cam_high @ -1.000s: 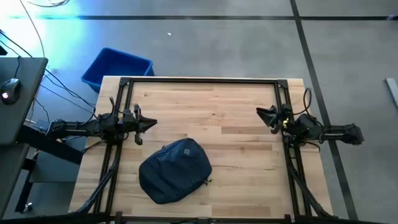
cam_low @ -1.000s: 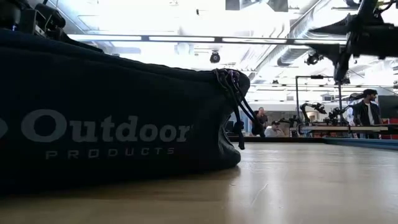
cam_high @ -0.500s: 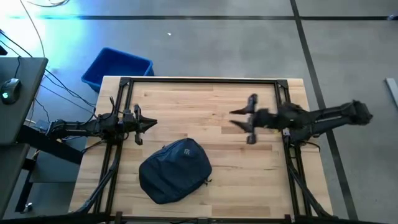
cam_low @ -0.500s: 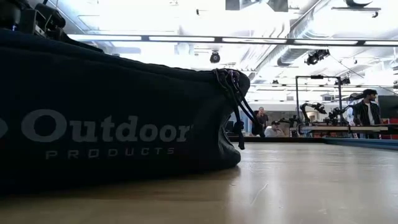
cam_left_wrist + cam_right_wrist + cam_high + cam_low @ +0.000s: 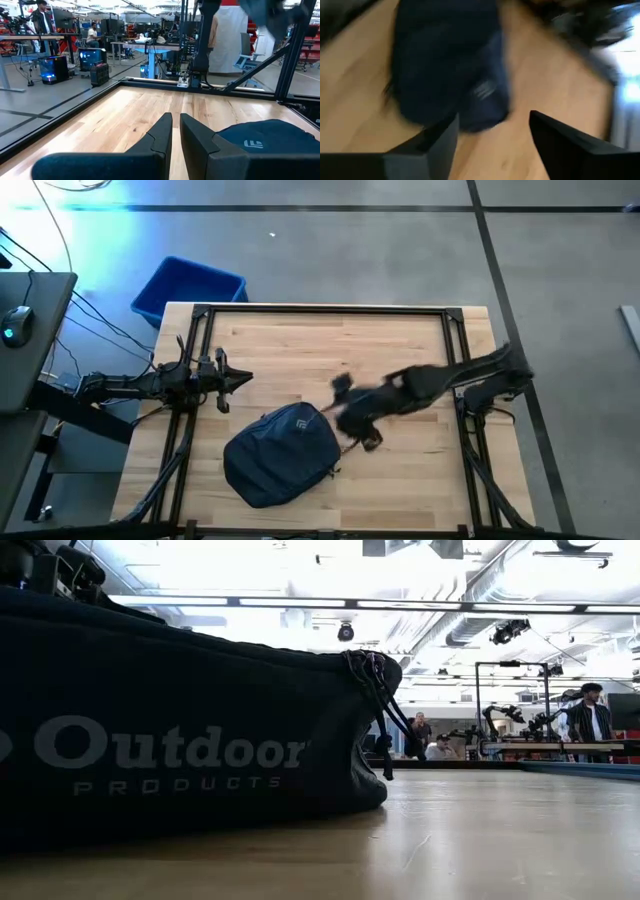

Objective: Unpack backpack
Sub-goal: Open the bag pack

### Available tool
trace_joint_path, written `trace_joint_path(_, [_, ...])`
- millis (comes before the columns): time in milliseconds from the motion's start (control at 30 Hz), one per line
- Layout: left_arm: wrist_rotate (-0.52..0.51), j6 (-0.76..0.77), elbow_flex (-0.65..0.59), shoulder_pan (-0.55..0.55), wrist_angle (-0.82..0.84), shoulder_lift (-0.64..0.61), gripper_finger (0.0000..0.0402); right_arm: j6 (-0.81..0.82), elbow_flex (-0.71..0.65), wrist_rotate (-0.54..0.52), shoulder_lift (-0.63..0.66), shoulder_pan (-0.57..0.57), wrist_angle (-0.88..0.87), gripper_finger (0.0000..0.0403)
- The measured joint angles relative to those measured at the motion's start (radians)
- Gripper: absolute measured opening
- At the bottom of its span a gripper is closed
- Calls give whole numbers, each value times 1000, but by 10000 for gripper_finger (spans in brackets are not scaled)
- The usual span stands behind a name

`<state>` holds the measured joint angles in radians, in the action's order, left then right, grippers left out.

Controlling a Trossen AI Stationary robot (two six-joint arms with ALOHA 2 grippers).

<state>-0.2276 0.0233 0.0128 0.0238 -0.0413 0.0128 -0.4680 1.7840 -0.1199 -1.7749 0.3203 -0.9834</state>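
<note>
Unpacking has not begun: the table (image 5: 400,340), pale jointed wood, bears no unpacked goods. The backpack (image 5: 282,453), rounded soft navy fabric, lies zipped just beside the right gripper (image 5: 352,413), whose fingers gape empty. The left gripper (image 5: 240,380) waits shut, beyond the bag's far side.

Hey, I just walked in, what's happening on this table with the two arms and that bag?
A dark navy backpack lies closed on the wooden table, near its front edge. The right end effector is out over the middle of the table, right beside the bag, with its fingers open and nothing in them. The left end effector waits at the left side, shut and empty. Nothing is out of the bag yet. A blue bin sits on the floor behind the table.
</note>
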Motion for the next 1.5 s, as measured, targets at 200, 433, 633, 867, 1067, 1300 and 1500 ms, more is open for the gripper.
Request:
trace_joint_path(200, [0,0,0,0,0,0,16,-195,51,71,-179,88,-129,301])
trace_joint_path(433, [0,0,0,0,0,0,16,-229,-38,-113,-267,166,-30,307])
trace_joint_path(633, [0,0,0,0,0,0,16,-180,-186,-230,-276,173,217,307])
trace_joint_path(867, [0,0,0,0,-1,0,16,-205,-341,-336,-275,172,520,307])
trace_joint_path(1067, [0,0,0,0,-1,0,16,-116,-420,-321,-274,144,651,238])
trace_joint_path(1300, [0,0,0,0,0,0,16,-75,-373,-356,-274,136,573,18])
trace_joint_path(1500, [0,0,0,0,-1,0,16,-3,-180,-404,-258,106,376,2])
